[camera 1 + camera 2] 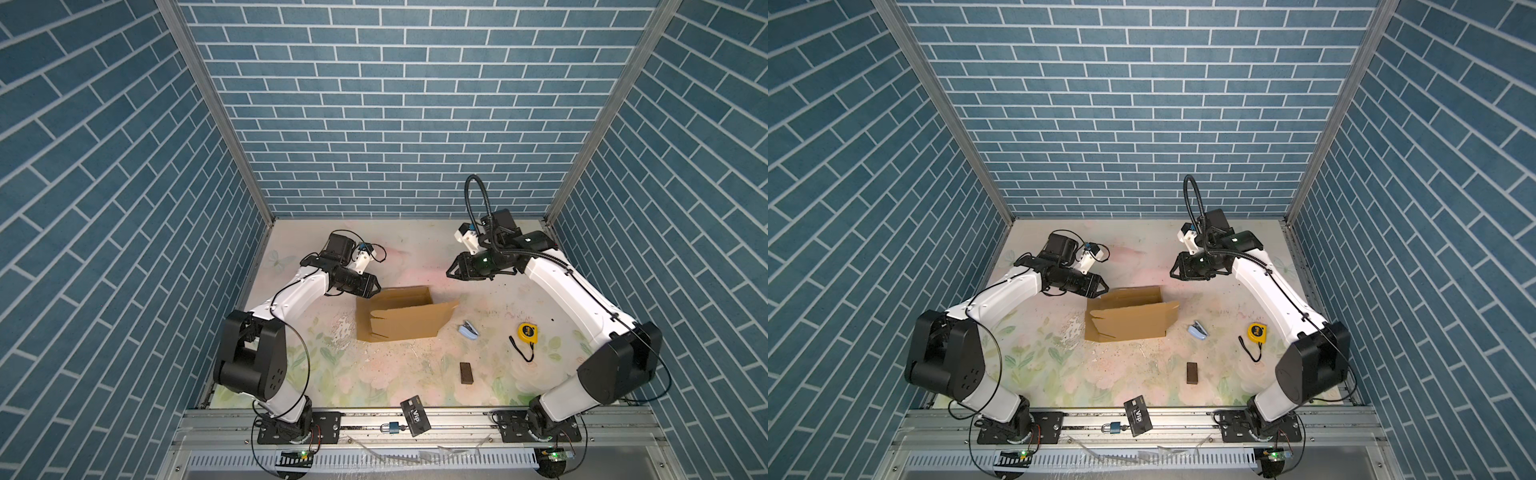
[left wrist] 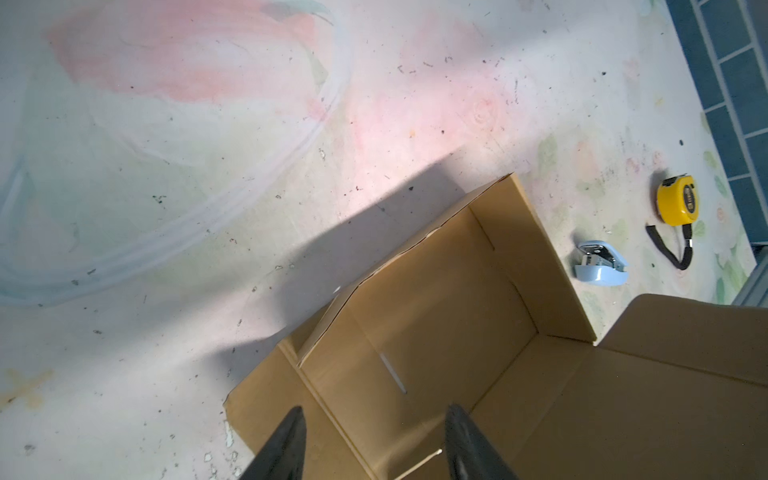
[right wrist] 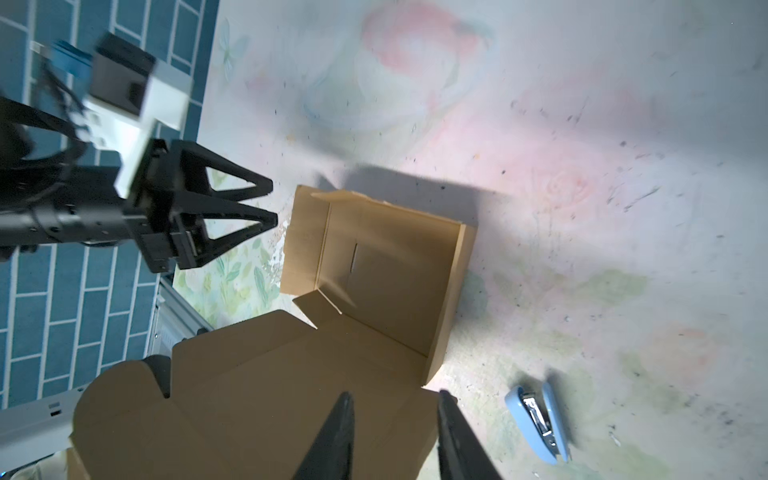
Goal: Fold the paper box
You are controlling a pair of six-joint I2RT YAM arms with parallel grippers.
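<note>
The left gripper hovers at the far left corner of the paper box, jaws half parted and empty. The box sits in the middle of the table, its left side panel lying outward (the lid panel leans up at the front). I'd lift that panel squarely along its crease. The right gripper, slightly parted and empty, hangs apart past the far right corner; it could brace the lid.

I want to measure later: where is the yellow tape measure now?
In both top views the tape measure lies right of centre, just right of the blue stapler, with the paper box further left.
</note>
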